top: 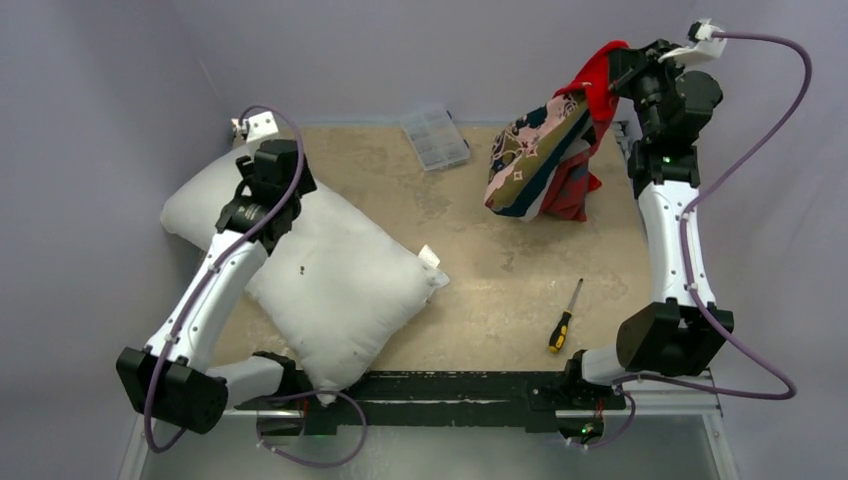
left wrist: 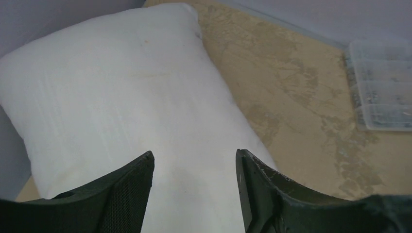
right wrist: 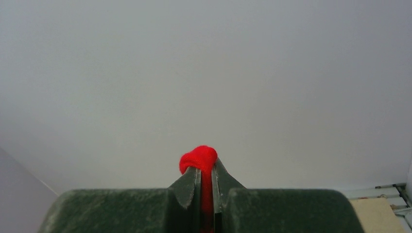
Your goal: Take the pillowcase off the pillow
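Note:
The plain white pillow lies bare on the left half of the table; it takes up about the left half of the left wrist view. My left gripper hovers over the pillow's far part, open and empty, its fingers apart above the white cloth. The red printed pillowcase hangs free of the pillow at the far right, its lower end near the table. My right gripper is raised high and shut on the pillowcase's top edge; a red bunch of pillowcase fabric sticks out between the fingertips.
A clear plastic compartment box lies at the table's far edge, also in the left wrist view. A yellow-and-black screwdriver lies near the right arm's base. Grey walls enclose the table on three sides.

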Tool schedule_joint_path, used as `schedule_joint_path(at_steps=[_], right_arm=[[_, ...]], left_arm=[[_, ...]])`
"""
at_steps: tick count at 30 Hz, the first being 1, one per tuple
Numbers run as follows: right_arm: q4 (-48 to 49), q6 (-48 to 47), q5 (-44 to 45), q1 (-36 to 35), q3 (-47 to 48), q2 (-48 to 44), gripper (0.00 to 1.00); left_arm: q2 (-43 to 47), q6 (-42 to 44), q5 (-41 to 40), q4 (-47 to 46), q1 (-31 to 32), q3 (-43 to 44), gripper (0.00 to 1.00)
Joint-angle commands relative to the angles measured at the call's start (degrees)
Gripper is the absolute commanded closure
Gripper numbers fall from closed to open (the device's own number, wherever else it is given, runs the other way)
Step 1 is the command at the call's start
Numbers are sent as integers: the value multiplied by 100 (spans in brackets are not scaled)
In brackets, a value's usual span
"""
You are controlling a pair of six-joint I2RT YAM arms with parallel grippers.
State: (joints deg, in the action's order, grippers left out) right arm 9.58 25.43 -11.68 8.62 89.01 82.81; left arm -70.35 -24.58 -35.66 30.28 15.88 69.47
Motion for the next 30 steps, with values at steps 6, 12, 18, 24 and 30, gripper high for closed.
schedule_joint_path(at_steps=[6, 12, 18, 24, 30], right_arm=[[444, -146, -752, -516, -181, -317, 100], [147, -229, -1286, -768, 221, -553, 100], [233, -235, -2116, -805, -3, -953, 100], [485, -96, -2811, -818, -502, -1204, 100], [630, -52, -3286, -818, -816, -1424, 99]], left_arm=[[530, -421, 2822, -874, 24, -513, 23], [298, -615, 2730, -1871, 1305, -944, 19], [-21, -395, 3057, -4096, 2127, -1429, 17], [-694, 414, 3483, -6454, 2625, -1814, 16], [-1640, 958, 4269, -7642, 2893, -1724, 15]])
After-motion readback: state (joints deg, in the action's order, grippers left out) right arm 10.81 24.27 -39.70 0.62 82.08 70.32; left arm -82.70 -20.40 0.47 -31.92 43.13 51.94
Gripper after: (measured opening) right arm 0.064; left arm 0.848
